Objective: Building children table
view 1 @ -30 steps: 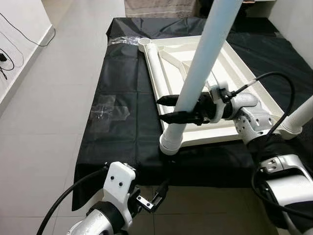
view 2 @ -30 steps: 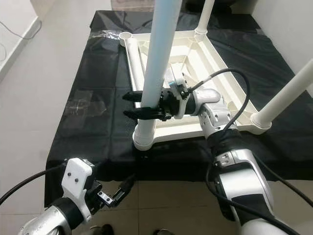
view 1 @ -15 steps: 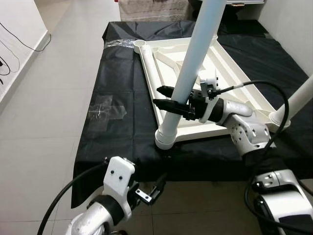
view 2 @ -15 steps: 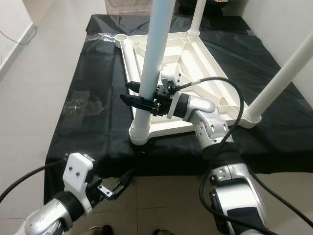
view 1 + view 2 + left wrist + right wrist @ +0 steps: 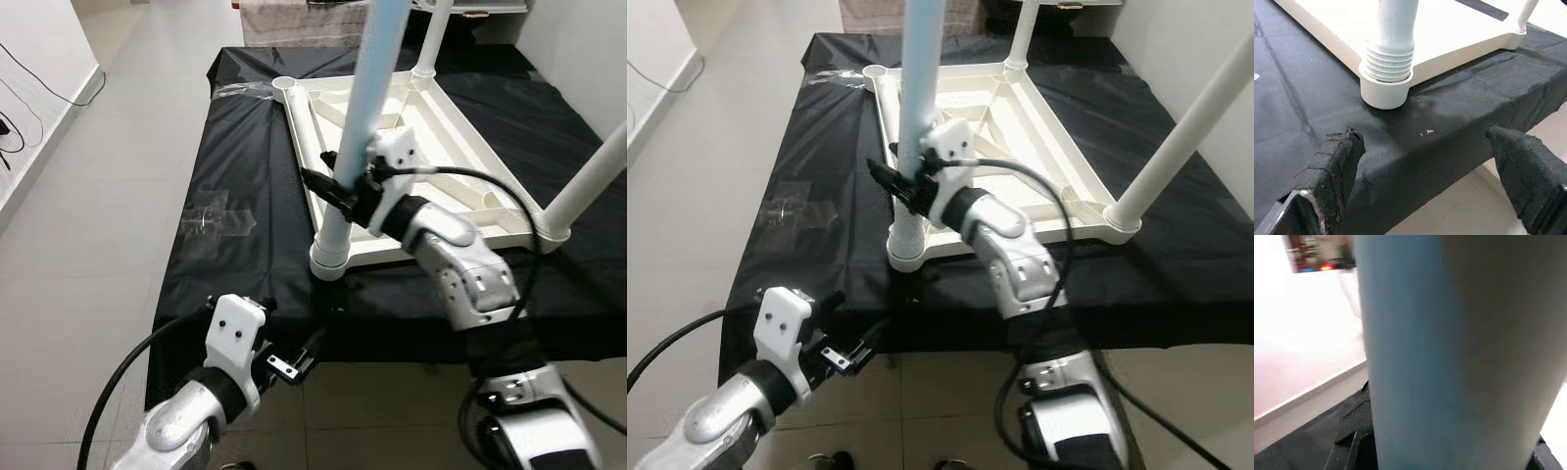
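A: Start at the left. How is that arm posed?

B: The left hand (image 5: 294, 360) sits low, just off the near edge of the black sheet (image 5: 235, 147), fingers spread and holding nothing. Its wrist view looks at the threaded base of a leg in its corner socket (image 5: 1386, 88).

A: And the right arm?

B: It reaches forward and leftward over the upturned white tabletop (image 5: 460, 147). The right hand (image 5: 328, 191) is clamped round the near-left leg (image 5: 358, 127), low on the tube, above the socket.

A: What surrounds it?

B: The sheet covers a raised table on a grey tiled floor (image 5: 98, 245), with clear tape (image 5: 220, 213) stuck left of the tabletop. The leg blocks most of the right wrist view.

A: Which way does the leg point?

B: Long axis nearly upright, leaning slightly right toward its top. Another leg (image 5: 588, 186) rises at the right corner, a third (image 5: 431, 39) at the far corner.
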Robot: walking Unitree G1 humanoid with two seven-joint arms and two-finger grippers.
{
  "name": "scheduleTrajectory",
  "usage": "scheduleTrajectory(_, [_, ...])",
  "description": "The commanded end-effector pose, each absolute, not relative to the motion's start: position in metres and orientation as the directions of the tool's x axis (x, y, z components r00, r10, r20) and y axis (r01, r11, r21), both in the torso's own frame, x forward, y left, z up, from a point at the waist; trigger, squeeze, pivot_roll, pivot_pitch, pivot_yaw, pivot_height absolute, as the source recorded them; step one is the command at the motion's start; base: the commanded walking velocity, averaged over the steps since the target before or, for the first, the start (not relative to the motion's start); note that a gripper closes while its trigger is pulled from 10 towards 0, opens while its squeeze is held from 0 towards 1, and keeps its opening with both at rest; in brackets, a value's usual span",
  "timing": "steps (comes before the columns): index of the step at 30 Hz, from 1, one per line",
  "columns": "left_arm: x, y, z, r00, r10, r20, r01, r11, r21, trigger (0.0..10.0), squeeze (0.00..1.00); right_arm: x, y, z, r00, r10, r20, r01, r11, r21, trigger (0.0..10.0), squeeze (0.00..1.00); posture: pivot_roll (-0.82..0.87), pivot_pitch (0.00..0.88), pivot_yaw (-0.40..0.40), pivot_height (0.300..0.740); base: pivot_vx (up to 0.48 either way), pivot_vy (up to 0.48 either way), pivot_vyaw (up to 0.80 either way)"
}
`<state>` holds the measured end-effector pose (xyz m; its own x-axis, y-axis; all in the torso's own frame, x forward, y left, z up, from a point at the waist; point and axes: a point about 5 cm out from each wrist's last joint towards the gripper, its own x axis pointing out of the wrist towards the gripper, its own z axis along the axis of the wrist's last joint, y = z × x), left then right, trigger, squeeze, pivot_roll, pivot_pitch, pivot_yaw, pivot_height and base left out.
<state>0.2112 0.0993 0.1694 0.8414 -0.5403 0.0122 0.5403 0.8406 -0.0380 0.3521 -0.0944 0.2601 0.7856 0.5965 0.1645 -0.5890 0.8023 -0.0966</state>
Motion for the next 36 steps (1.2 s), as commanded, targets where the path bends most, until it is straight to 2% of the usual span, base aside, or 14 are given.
scheduleTrajectory(1, [0.213, 0.101, 0.164, 0.847, -0.532, -0.006, 0.532, 0.846, -0.036, 10.0, 0.0, 0.36, -0.114, 0.215, 0.907, 0.42, -0.039, -0.421, 0.905, -0.059, 10.0, 0.0, 0.08, 0.178, -0.034, 0.74, 0.0, 0.0, 0.0])
scheduleTrajectory(2, [0.215, 0.102, 0.163, 0.849, -0.528, -0.002, 0.528, 0.849, -0.031, 10.0, 0.0, 0.358, -0.113, 0.212, 0.936, 0.349, -0.049, -0.351, 0.935, -0.053, 10.0, 0.0, 0.08, 0.172, -0.034, 0.74, 0.0, 0.0, 0.0])
scheduleTrajectory(7, [0.216, 0.103, 0.162, 0.85, -0.527, -0.002, 0.527, 0.849, -0.028, 10.0, 0.0, 0.357, -0.111, 0.21, 0.959, 0.28, -0.046, -0.281, 0.959, -0.038, 10.0, 0.0, 0.07, 0.159, -0.031, 0.74, 0.0, 0.0, 0.0])
scheduleTrajectory(12, [0.218, 0.104, 0.159, 0.85, -0.527, 0.0, 0.527, 0.85, -0.022, 10.0, 0.0, 0.348, -0.107, 0.208, 0.995, 0.103, -0.016, -0.104, 0.994, -0.026, 10.0, 0.0, 0.07, 0.137, -0.037, 0.74, 0.0, 0.0, 0.0])
scheduleTrajectory(18, [0.221, 0.104, 0.158, 0.852, -0.524, 0.004, 0.524, 0.852, -0.015, 10.0, 0.0, 0.342, -0.103, 0.207, 0.999, -0.028, -0.033, 0.028, 1.0, 0.001, 10.0, 0.0, 0.07, 0.128, -0.04, 0.74, 0.0, 0.0, 0.0])
scheduleTrajectory(19, [0.221, 0.105, 0.157, 0.852, -0.523, 0.004, 0.523, 0.852, -0.015, 10.0, 0.0, 0.342, -0.102, 0.207, 0.994, -0.108, -0.033, 0.109, 0.994, 0.013, 10.0, 0.0, 0.07, 0.124, -0.041, 0.74, 0.0, 0.0, 0.0])
scheduleTrajectory(26, [0.221, 0.105, 0.156, 0.851, -0.525, 0.004, 0.525, 0.851, -0.01, 10.0, 0.0, 0.337, -0.093, 0.214, 0.956, -0.293, -0.022, 0.294, 0.952, 0.087, 10.0, 0.0, 0.07, 0.129, -0.041, 0.74, 0.0, 0.0, 0.0])
scheduleTrajectory(29, [0.221, 0.105, 0.155, 0.852, -0.524, 0.004, 0.524, 0.852, -0.01, 10.0, 0.0, 0.331, -0.084, 0.216, 0.942, -0.337, -0.018, 0.337, 0.936, 0.102, 10.0, 0.0, 0.07, 0.13, -0.042, 0.74, 0.0, 0.0, 0.0])
scheduleTrajectory(36, [0.219, 0.106, 0.154, 0.851, -0.525, 0.001, 0.525, 0.851, -0.009, 10.0, 0.0, 0.325, -0.07, 0.223, 0.952, -0.307, 0.002, 0.303, 0.943, 0.138, 10.0, 0.0, 0.08, 0.126, -0.041, 0.74, 0.0, 0.0, 0.0])
